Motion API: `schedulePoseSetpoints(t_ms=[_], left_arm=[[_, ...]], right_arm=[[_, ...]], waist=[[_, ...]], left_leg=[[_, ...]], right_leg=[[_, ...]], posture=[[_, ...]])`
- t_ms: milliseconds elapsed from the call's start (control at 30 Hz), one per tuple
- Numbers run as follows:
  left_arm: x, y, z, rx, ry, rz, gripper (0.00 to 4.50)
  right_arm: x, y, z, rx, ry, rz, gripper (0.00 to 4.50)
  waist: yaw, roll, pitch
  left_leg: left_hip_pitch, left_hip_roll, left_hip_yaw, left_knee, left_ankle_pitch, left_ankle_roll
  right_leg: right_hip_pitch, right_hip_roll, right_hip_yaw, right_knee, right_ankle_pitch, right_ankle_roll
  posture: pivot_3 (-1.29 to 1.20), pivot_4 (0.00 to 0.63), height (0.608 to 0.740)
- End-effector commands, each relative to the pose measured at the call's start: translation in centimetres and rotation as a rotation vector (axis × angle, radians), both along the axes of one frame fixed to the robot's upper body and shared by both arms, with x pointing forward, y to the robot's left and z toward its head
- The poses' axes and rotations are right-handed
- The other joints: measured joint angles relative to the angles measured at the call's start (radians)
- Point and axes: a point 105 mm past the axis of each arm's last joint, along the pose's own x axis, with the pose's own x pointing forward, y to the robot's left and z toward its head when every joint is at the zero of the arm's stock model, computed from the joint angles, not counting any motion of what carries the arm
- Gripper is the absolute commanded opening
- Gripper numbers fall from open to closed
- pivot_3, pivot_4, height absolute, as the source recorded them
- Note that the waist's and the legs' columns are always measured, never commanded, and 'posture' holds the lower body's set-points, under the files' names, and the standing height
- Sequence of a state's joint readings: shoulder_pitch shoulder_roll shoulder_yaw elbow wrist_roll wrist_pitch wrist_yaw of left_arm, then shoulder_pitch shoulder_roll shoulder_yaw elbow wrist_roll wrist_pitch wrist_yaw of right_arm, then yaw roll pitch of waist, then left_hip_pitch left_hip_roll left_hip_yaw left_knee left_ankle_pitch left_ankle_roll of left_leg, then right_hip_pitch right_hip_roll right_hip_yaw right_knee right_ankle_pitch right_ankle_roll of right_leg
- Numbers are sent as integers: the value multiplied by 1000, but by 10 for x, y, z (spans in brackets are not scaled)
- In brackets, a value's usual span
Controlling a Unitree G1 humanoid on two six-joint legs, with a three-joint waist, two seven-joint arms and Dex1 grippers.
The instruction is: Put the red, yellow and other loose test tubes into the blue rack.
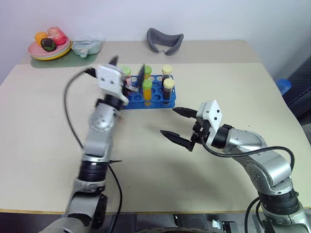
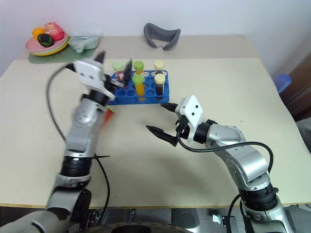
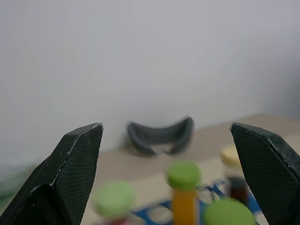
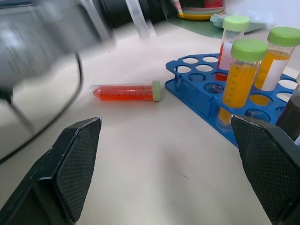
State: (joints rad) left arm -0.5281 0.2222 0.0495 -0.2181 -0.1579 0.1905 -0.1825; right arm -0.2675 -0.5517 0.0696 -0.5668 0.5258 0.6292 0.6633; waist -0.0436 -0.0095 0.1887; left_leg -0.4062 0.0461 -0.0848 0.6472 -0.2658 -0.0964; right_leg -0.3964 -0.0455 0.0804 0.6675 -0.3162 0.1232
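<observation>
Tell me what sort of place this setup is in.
Probably an indoor lab or test workspace: a plain beige table against a pale wall, with a blue rack holding capped test tubes, one red tube lying loose on the tabletop, and a plate of toy-like food at the far corner.

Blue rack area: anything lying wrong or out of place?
Yes. One red tube lies on its side on the table beside the blue rack, cap toward it, while the other tubes stand upright in holes. No spill visible.
</observation>
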Motion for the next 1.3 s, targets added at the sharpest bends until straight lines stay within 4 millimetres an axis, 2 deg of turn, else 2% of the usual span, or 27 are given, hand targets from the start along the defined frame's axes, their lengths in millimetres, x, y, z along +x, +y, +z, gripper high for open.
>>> schedulePoseSetpoints(t_ms=[33, 100, 133, 167, 233, 267, 367, 500, 600, 767, 833, 933, 1067, 1300], left_arm=[[-11, 14, 17, 44, 92, -18, 4447], [-15, 28, 14, 100, 219, -22, 4447], [-13, 38, 8, 164, 304, 33, 4447], [-13, 47, -8, 266, 447, 77, 4447], [-18, 60, -27, 411, 626, 140, 4447], [-22, 62, -32, 460, 676, 150, 4447], [-29, 59, -55, 434, 926, 48, 4447], [-28, 62, -76, 509, 1164, 35, 4447], [-24, 59, -80, 556, 1248, 16, 4447], [-7, 66, -85, 619, 1338, 102, 4447], [-5, 61, -91, 606, 1406, 63, 4447], [5, 61, -97, 648, 1410, 86, 4447], [5, 48, -109, 638, 1500, 24, 4447], [7, 43, -118, 582, 1577, 33, 4447]], right_arm=[[-5, 1, 11, 8, -44, 27, 4500], [-4, 2, 12, 8, -44, 43, 4500], [-3, 3, 12, 6, -43, 50, 4500], [-2, 4, 12, 6, -43, 59, 4500], [-1, 5, 12, 5, -42, 69, 4500], [-1, 6, 12, 4, -42, 74, 4500], [0, 10, 12, 5, -40, 105, 4500], [2, 17, 13, 3, -46, 143, 4500], [3, 19, 14, 2, -54, 158, 4500], [2, 21, 14, 8, -64, 156, 4500], [0, 21, 13, 10, -61, 154, 4500], [-3, 22, 10, 13, -57, 151, 4500], [-5, 25, 9, 24, -56, 141, 4500], [-7, 25, 8, 31, -56, 124, 4500]], waist=[[0, 0, 0], [-3, 0, 0], [-5, 0, 0], [-6, 0, 0], [-12, 0, 1], [-14, 0, 1], [-6, -1, 1], [-3, -1, 1], [-3, -1, 1], [-2, -1, 1], [-1, -1, 1], [-1, -1, 1], [-1, -1, 1], [-1, 0, 1]], left_leg=[[0, 0, 0, 0, 0, 0], [0, 0, 0, 0, 0, 0], [0, 0, 0, 0, 0, 1], [0, 0, 0, 0, 0, 1], [1, 0, -1, -1, 0, 1], [1, 0, -1, -1, -1, 1], [1, 0, -1, -1, -1, 1], [1, 0, -1, -1, -1, 1], [1, 0, -1, -1, 0, 1], [0, 0, -1, -1, 0, 0], [0, 0, -1, -1, 0, 0], [0, 0, -1, -1, 0, 0], [-1, 0, -1, -1, 0, 0], [-1, 0, -1, -1, 0, 1]], right_leg=[[0, 0, 0, 0, 0, 0], [0, 0, 0, 0, 0, 0], [0, 0, 0, 1, 0, 0], [0, 0, 0, 1, 0, 0], [0, 1, 0, 1, 0, 0], [0, 1, 0, 2, 0, 0], [1, 0, 0, 1, -1, 0], [0, 1, -1, 1, -1, 0], [-1, 1, 0, 1, -1, 0], [-1, 1, -1, 1, -1, 0], [-1, 1, -1, 1, -1, 0], [-1, 1, -1, 1, -1, 0], [-2, 1, -1, 1, -1, 0], [-2, 1, -1, 1, -1, 0]], posture=[[0, 150, 740], [0, 150, 740], [0, 150, 740], [0, 150, 740], [0, 150, 740], [0, 150, 740], [0, 150, 740], [0, 150, 740], [0, 150, 740], [0, 150, 740], [0, 150, 740], [0, 150, 740], [0, 150, 740], [0, 150, 740]])
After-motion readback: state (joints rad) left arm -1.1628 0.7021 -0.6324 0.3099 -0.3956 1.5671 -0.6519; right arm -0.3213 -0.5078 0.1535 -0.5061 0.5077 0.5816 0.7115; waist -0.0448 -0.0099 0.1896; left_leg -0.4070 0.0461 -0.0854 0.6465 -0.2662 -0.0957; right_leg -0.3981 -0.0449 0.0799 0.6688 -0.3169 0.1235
